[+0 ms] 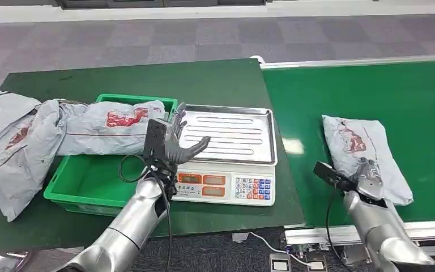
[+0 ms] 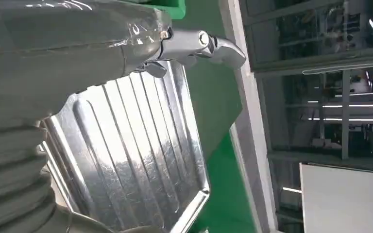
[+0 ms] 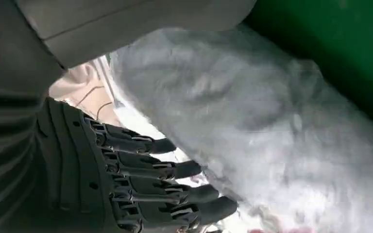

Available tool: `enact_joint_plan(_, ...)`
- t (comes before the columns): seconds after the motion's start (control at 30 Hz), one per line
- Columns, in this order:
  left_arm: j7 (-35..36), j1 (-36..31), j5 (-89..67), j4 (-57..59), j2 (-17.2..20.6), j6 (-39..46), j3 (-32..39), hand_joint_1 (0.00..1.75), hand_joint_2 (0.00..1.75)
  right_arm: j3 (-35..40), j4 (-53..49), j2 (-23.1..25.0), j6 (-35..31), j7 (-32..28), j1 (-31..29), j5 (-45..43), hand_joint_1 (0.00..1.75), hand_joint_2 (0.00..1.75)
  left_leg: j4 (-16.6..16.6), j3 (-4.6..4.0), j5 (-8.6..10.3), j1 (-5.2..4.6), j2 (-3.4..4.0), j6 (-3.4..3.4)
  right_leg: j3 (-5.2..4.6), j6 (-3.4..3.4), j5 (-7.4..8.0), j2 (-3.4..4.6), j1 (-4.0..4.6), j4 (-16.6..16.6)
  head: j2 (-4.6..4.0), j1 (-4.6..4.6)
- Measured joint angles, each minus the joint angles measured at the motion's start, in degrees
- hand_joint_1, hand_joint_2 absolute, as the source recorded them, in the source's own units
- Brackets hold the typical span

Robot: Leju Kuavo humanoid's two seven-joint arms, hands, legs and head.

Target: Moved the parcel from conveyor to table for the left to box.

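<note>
A grey parcel (image 1: 362,153) with red print lies on the green conveyor (image 1: 374,90) at the right. My right hand (image 1: 369,177) is at its near end, over the parcel's edge. In the right wrist view the dark fingers (image 3: 150,189) stretch out straight beside the parcel (image 3: 272,136), and the thumb is above it; no closed grip shows. My left hand (image 1: 175,143) hovers with fingers spread over the left edge of the scale's steel tray (image 1: 232,133) and holds nothing. Its thumb (image 2: 199,43) shows above the ribbed tray (image 2: 126,155).
The electronic scale (image 1: 226,187) stands on the dark green table (image 1: 119,79) beside the conveyor. A green bin (image 1: 79,190) sits left of it, with a grey parcel (image 1: 110,127) lying across its far rim. More grey parcels (image 1: 8,141) are heaped at the far left.
</note>
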Motion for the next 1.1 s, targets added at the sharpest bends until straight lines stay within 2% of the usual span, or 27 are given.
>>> enact_joint_plan(0.33,-0.63,0.43,0.26,-0.13,-0.02,-0.15,1.31,0.0,1.75,0.46,1.55,-0.48,10.86,-1.09,-3.05,3.81,0.0,1.75,0.01,0.02,0.0,0.0,0.0,0.0,0.01,0.0,0.0,-0.02,0.0,0.0,0.0,0.0)
enact_joint_plan(0.47,-1.31,0.62,1.27,-0.57,-0.02,0.31,2.4,0.0,1.75,3.58,1.44,-1.09,7.39,-0.99,-2.24,6.69,0.0,1.75,0.01,0.01,0.01,0.0,-0.01,0.01,0.02,0.0,0.0,-0.03,0.0,0.0,0.0,0.0)
enact_joint_plan(0.5,-1.33,0.66,1.29,-0.7,-0.02,0.33,2.6,0.0,1.75,4.0,1.44,-1.09,6.73,-0.81,-1.96,6.73,1.75,1.75,0.01,0.01,0.0,0.0,-0.01,0.01,0.02,0.0,0.0,-0.03,0.0,0.0,0.0,0.0)
enact_joint_plan(0.8,-1.33,1.44,1.44,-1.44,-0.04,-0.04,3.3,0.0,1.75,5.84,1.29,-1.09,4.28,0.52,-1.65,5.57,1.75,1.75,0.01,0.0,0.0,0.0,-0.01,0.01,0.02,0.03,-0.02,-0.03,0.0,0.0,0.0,0.0)
enact_joint_plan(1.1,-1.27,1.68,1.25,-1.88,-0.04,-0.07,3.32,0.0,1.75,5.86,1.11,-1.09,4.67,0.57,-2.41,4.59,1.75,1.75,0.0,0.01,0.0,0.0,-0.03,0.01,0.03,0.03,-0.02,-0.05,0.0,0.0,0.0,0.0)
